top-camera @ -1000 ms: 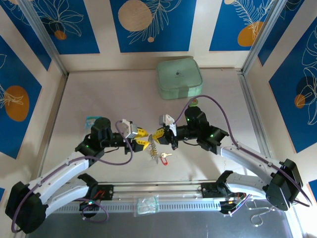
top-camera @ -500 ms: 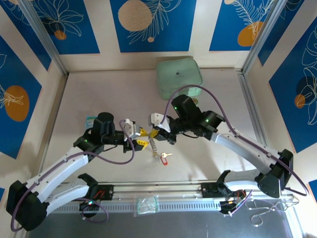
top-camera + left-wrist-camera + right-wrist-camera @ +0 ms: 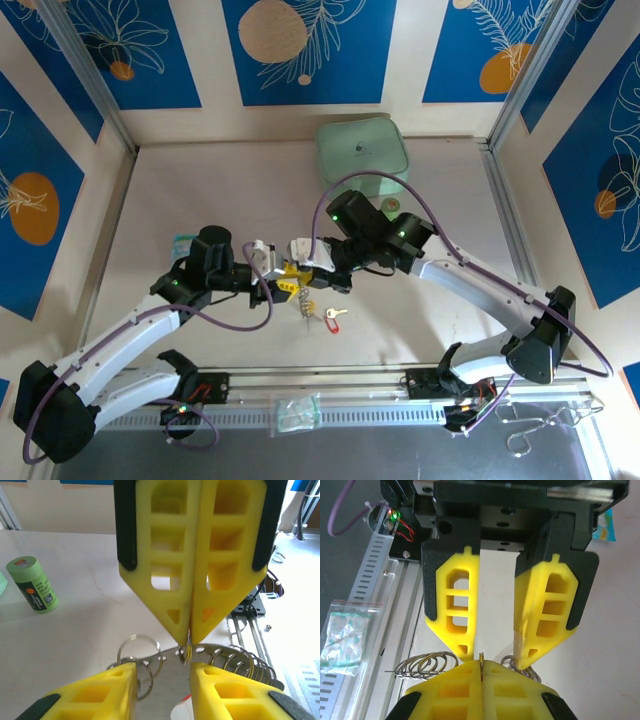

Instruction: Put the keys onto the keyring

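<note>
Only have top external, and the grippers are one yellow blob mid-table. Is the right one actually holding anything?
Observer: Yes. In the left wrist view the yellow-fingered right gripper is shut, with a thin yellowish metal piece pinched at its tips. I can't tell whether it's a key or a ring edge.
Operator: And the left?
Observer: Open. In the right wrist view the left gripper has its fingers apart, one tip on either side of that pinch point.
Operator: Where's the ring?
Observer: The silvery chain-edged oval keyring runs crosswise right at the right gripper's tips and spans the left gripper's gap. The left fingers don't look closed on it.
</note>
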### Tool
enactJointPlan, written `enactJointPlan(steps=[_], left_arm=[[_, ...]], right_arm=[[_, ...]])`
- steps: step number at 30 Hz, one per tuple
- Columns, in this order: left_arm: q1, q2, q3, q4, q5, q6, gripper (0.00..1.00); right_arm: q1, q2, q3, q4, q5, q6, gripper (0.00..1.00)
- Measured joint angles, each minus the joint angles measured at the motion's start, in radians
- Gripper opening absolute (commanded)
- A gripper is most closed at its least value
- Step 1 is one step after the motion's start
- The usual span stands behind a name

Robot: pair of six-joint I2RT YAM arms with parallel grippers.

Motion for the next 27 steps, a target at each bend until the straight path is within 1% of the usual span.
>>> enactJointPlan(steps=[2,6,11,12,15,16,17,18,19,20,22,23,27], left_arm=[[0.000,0.000,0.000,0.010,0.008,-0.006,0.28],[-0.001,0.000,0.000,0.015,0.019,-0.022,0.20],[-0.002,0.001,0.000,0.011,0.029,-0.023,0.02],[-0.002,0.001,0.000,0.008,0.029,-0.021,0.00],[-0.002,0.001,0.000,0.006,0.032,-0.014,0.00],[-0.002,0.001,0.000,0.008,0.032,-0.014,0.00],[-0.002,0.001,0.000,0.011,0.031,-0.014,0.00],[-0.002,0.000,0.000,0.017,0.031,-0.015,0.00],[-0.002,-0.002,-0.001,0.028,0.026,-0.018,0.00],[-0.002,-0.005,-0.008,0.044,0.021,-0.027,0.00],[-0.002,-0.014,-0.040,0.093,0.013,-0.053,0.00],[-0.002,-0.020,-0.060,0.115,0.011,-0.073,0.00],[-0.003,-0.023,-0.124,0.200,0.005,-0.137,0.00]], right_arm=[[0.008,0.010,0.007,-0.011,0.018,-0.004,0.00],[0.020,0.026,0.018,-0.022,0.049,-0.008,0.00],[0.021,0.029,0.029,-0.028,0.063,-0.007,0.00],[0.021,0.029,0.029,-0.029,0.063,-0.006,0.00],[0.017,0.029,0.029,-0.030,0.050,0.002,0.00],[0.013,0.029,0.029,-0.029,0.040,0.007,0.04],[0.006,0.027,0.027,-0.024,0.027,0.016,0.18],[-0.002,0.025,0.023,-0.019,0.013,0.027,0.29],[-0.018,0.014,0.003,0.010,-0.021,0.042,0.35],[-0.037,-0.006,-0.028,0.050,-0.057,0.060,0.39],[-0.080,-0.063,-0.108,0.137,-0.135,0.105,0.45],[-0.111,-0.101,-0.163,0.192,-0.177,0.132,0.45],[-0.190,-0.229,-0.389,0.434,-0.263,0.249,0.45]])
